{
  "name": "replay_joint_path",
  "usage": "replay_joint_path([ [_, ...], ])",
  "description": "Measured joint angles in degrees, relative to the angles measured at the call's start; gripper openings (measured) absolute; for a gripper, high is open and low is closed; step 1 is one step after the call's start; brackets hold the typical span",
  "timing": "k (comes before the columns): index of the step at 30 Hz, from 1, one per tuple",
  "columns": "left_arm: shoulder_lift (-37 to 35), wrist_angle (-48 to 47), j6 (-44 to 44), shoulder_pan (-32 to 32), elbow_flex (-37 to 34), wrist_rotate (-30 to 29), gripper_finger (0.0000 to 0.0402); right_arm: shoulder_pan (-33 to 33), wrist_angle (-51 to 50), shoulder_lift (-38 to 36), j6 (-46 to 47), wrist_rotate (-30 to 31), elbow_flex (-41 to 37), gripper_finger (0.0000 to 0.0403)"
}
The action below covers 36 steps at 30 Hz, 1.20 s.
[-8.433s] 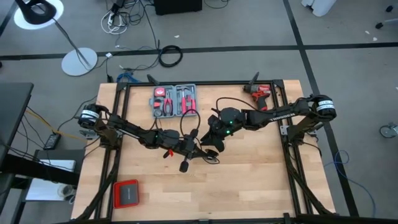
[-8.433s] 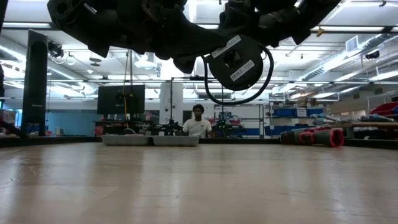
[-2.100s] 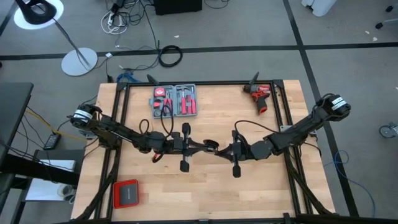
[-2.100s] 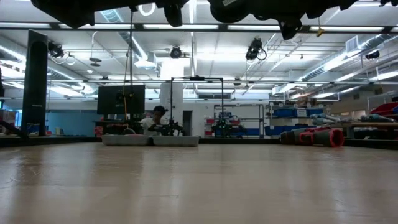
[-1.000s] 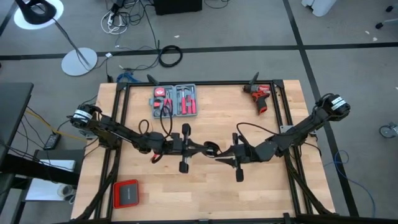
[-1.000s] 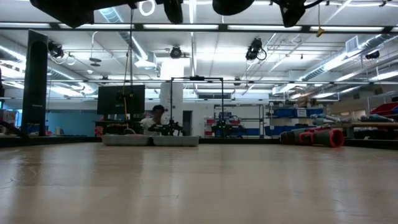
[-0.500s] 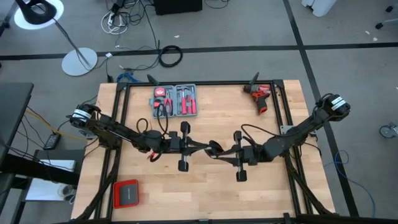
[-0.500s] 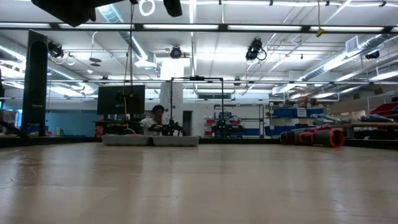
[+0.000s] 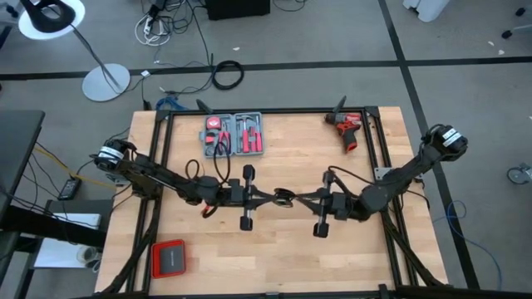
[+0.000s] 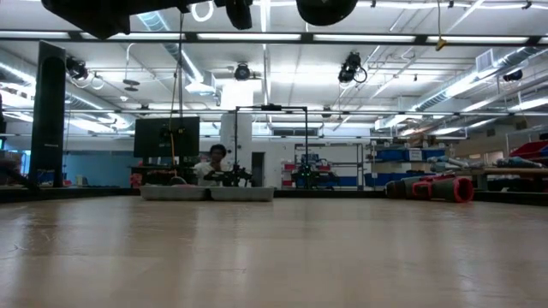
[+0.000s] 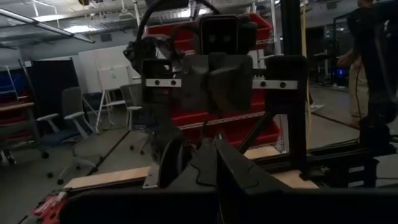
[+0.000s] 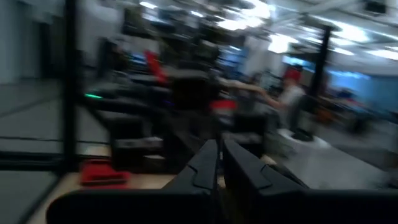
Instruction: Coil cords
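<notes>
The cords show as one thin black cable, wound into a small loop point(image 9: 284, 197) high above the table's middle. My left gripper point(image 9: 277, 198) reaches in level from the left and is shut on it; the left wrist view shows the loop point(image 11: 171, 163) beside its closed fingers point(image 11: 205, 163). My right gripper point(image 9: 298, 198) comes level from the right and faces the left one, tips at the loop. In its wrist view the right fingers point(image 12: 239, 163) stand nearly together, with nothing visible between them. The low view shows only dark arm parts point(image 10: 325, 8) at its top edge. My left gripper pinches the cable at the small loop point(image 9: 283, 197) between its two fingers, which come level from the table's left. The loop is lifted clear of the table. The fingers themselves hide the exact place of contact. My right gripper's tips reach the loop from the right; I cannot tell whether they touch it.
A grey tool case point(image 9: 234, 134) with red-handled tools lies at the far edge, left of centre. A red drill point(image 9: 347, 129) lies at the far right, and a red and black box point(image 9: 169, 258) at the near left corner. A person point(image 10: 214, 162) sits beyond the table.
My right gripper has rolled about its own line and tipped up to level. Its tips have swung a little toward the near edge, into line with the left gripper at the loop. The left gripper and the loop have risen.
</notes>
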Motion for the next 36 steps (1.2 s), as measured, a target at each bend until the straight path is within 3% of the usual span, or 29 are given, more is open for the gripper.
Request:
replay_joint_path([
  [3,0.00,-1.07,0.00,0.02,0.00,-0.05,0.0001,2.64,-1.26,0.00,-0.31,10.97,0.00,0.0021],
  [6,0.00,-1.29,0.22,0.01,0.00,-0.07,0.0000,4.87,-1.91,0.02,-0.27,17.52,-0.02,0.0018],
  [12,-0.02,-0.88,1.27,0.01,0.00,-1.30,0.0000,6.19,-7.20,0.02,3.11,23.16,-0.02,0.0018],
  [16,-0.07,-0.78,1.50,0.02,0.00,-2.01,0.0000,6.38,-12.67,0.02,5.43,23.66,-0.07,0.0019],
  [19,-0.07,-0.74,1.54,0.02,0.00,-2.83,0.0000,8.07,-12.92,0.02,0.04,25.61,0.02,0.0027],
  [29,-0.11,-0.65,0.30,-0.55,0.00,-9.50,0.0000,14.54,-13.21,0.02,-17.72,44.40,3.45,0.0087],
  [36,-0.11,-0.14,-4.97,-0.62,0.04,-13.42,0.0000,14.42,-13.89,0.02,-21.28,45.16,3.45,0.0120],
])
